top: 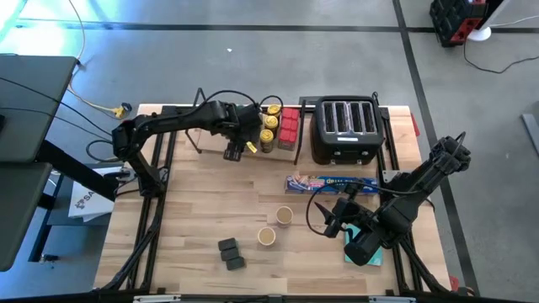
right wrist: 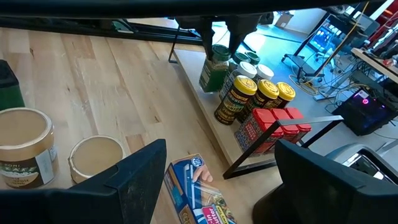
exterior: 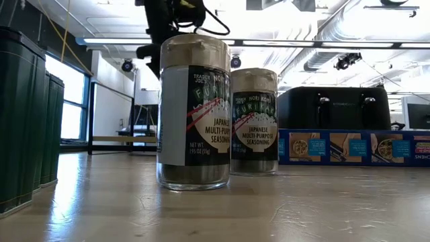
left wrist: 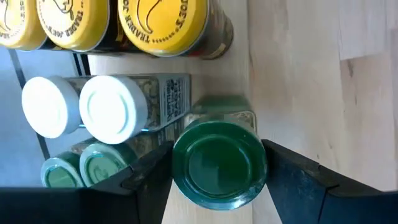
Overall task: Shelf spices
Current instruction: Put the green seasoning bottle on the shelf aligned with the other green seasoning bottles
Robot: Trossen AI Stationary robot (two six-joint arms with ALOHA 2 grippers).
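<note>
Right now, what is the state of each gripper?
Left gripper: closed on the green-lidded jar at the shelf.
Right gripper: open, holding nothing.

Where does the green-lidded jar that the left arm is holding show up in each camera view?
High view: hidden under the left gripper at the shelf's front.
Low view: not in it.
Left wrist view: green-lidded jar low centre, between the jaws.
Right wrist view: jar top centre.
Shared landmark: yellow-lidded jars.
</note>
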